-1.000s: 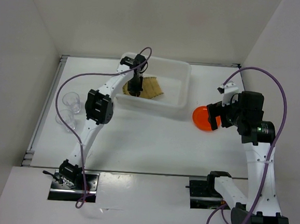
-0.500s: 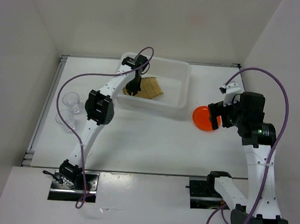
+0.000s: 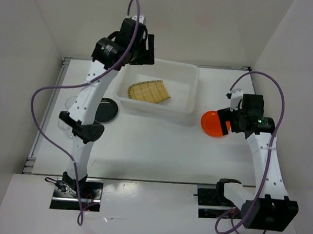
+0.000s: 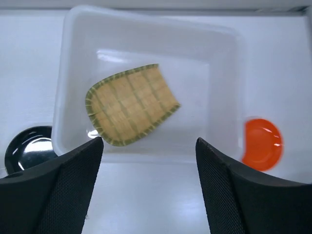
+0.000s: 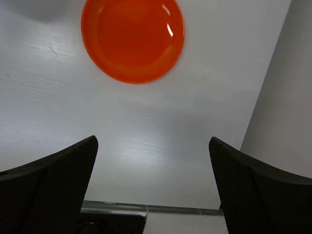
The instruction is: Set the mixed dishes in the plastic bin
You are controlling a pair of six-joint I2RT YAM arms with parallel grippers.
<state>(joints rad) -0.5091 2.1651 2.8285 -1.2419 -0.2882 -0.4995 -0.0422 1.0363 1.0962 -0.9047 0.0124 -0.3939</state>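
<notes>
The left pincer (image 4: 148, 190) is released: its two fingers stand wide apart with nothing between them. It hangs high over the plastic bin (image 4: 68, 73). Inside the bin the bamboo tray (image 4: 130, 105) lies flat on the bottom, its rounded end toward the left wall. The black plate (image 4: 27, 148) lies on the table (image 5: 73, 97) just beside the bin's left side. The right pincer (image 5: 151, 185) is also released and empty, well above the table. The orange plate (image 5: 132, 39) lies ahead of its fingers, apart from them, to the right of the bin.
</notes>
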